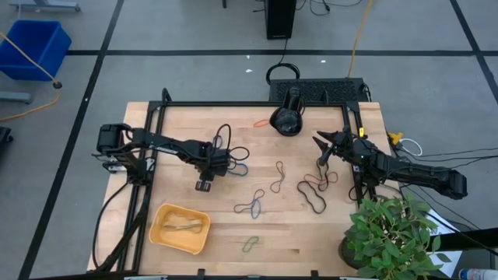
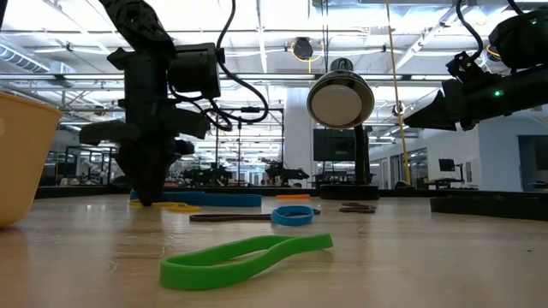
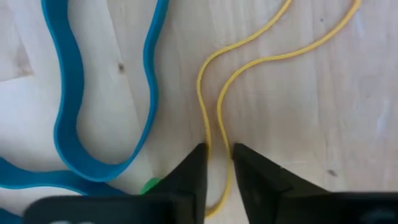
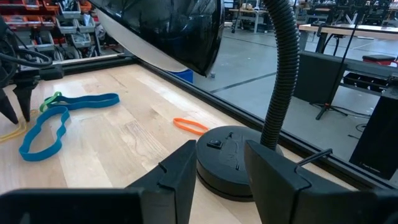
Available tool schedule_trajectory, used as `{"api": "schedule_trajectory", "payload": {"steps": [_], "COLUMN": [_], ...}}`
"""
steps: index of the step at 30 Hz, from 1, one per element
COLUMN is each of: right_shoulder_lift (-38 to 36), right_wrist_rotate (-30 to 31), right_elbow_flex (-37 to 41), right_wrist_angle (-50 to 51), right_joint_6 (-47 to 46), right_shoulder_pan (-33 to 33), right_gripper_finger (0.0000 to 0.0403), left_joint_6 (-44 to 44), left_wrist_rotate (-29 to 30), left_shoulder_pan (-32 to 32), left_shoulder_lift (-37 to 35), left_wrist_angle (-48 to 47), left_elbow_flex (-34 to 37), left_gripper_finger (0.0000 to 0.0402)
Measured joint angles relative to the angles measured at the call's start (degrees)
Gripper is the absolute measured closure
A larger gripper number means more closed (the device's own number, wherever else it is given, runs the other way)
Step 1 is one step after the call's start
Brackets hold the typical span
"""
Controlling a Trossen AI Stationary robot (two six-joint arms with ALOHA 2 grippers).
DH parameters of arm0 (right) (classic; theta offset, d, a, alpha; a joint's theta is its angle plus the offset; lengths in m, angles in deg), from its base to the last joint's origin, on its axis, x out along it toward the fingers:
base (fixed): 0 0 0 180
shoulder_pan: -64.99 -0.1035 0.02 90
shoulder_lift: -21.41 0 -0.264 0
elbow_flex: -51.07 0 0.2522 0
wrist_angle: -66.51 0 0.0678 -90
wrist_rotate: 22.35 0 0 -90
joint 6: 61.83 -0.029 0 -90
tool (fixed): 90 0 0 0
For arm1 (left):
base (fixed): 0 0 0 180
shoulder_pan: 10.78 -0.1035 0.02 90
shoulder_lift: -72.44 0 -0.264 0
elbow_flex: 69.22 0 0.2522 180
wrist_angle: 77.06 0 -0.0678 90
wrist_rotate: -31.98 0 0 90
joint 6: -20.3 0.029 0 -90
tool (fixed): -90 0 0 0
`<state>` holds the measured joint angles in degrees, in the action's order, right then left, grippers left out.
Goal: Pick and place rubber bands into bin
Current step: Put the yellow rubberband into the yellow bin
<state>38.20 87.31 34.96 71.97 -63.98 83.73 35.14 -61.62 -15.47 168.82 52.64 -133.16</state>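
The bin (image 1: 180,228) sits at the table's (image 1: 233,249) front-left corner with a few brownish bands (image 1: 184,225) lying in it. More rubber bands lie loose on the wood: a green one (image 1: 250,245) near the front edge, dark ones (image 1: 250,205) mid-table, a blue one (image 1: 239,168) and a thin yellow one (image 3: 214,106) at the left gripper (image 1: 223,162). That gripper is down on the table, its fingers (image 3: 186,177) nearly together on either side of the yellow band's two strands; whether they already pinch it cannot be told. The right gripper (image 1: 320,141) hangs above the table's right side near the lamp (image 1: 287,118), fingers (image 4: 177,171) apart and holding nothing.
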Motion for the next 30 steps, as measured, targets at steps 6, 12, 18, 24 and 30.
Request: {"api": "schedule_trajectory", "payload": {"steps": [6,12,18,24,30], "right_shoulder_lift": [0.0,0.0,0.0,0.0,0.0], "right_wrist_rotate": [0.0,0.0,0.0,0.0,0.0], "right_elbow_flex": [0.0,0.0,0.0,0.0,0.0], "right_wrist_angle": [0.0,0.0,0.0,0.0,0.0], "right_joint_6": [0.0,0.0,0.0,0.0,-0.1], "right_shoulder_pan": [0.0,0.0,0.0,0.0,0.0], "right_gripper_finger": [0.0273,0.0273,0.0273,0.0273,0.0273], "left_joint_6": [-0.2,-0.7,-3.8,-8.0,-12.9], "left_wrist_rotate": [-0.4,0.0,0.3,-0.6,-1.2], "left_shoulder_pan": [0.0,0.1,0.6,1.9,3.8], "left_shoulder_lift": [0.0,0.0,-1.9,-8.9,-17.8], "left_wrist_angle": [0.1,0.2,0.0,-1.1,-1.0], "left_elbow_flex": [0.0,0.1,0.3,-0.8,-2.7], "left_gripper_finger": [0.0375,0.0394,0.0397,0.0398,0.0399]}}
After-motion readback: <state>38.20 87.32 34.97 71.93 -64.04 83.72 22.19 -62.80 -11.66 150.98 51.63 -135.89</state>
